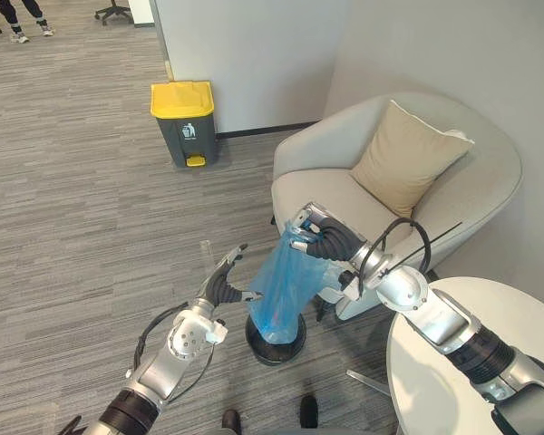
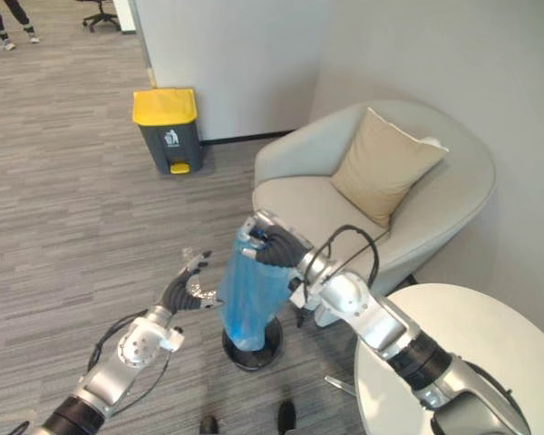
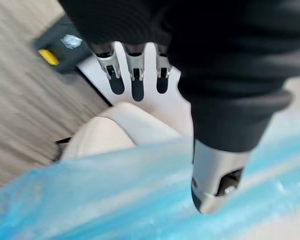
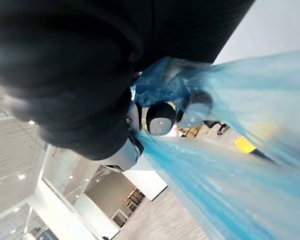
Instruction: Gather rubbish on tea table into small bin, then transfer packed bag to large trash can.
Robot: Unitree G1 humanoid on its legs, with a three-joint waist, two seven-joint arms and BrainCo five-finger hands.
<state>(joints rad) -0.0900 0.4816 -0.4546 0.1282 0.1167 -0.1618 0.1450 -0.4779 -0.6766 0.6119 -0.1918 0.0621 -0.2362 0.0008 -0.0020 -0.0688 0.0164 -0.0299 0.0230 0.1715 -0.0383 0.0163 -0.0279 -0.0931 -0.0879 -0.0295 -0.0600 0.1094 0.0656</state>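
Note:
A blue plastic rubbish bag (image 1: 286,288) hangs half lifted out of the small black bin (image 1: 276,341) on the floor. My right hand (image 1: 325,238) is shut on the bag's gathered top, in front of the armchair seat. In the right wrist view the blue bag (image 4: 225,170) stretches away from the curled fingers (image 4: 160,118). My left hand (image 1: 223,285) is open just left of the bag, fingers straight and spread beside its side. The left wrist view shows its straight fingers (image 3: 132,75) above the blue bag (image 3: 120,195). The large grey trash can with a yellow lid (image 1: 184,121) stands by the far wall.
A beige armchair (image 1: 453,213) with a tan cushion (image 1: 404,159) stands right behind the bin. The round white tea table (image 1: 435,362) is at the lower right. Open grey carpet lies to the left. A person's legs (image 1: 18,18) and an office chair base (image 1: 114,11) show far off.

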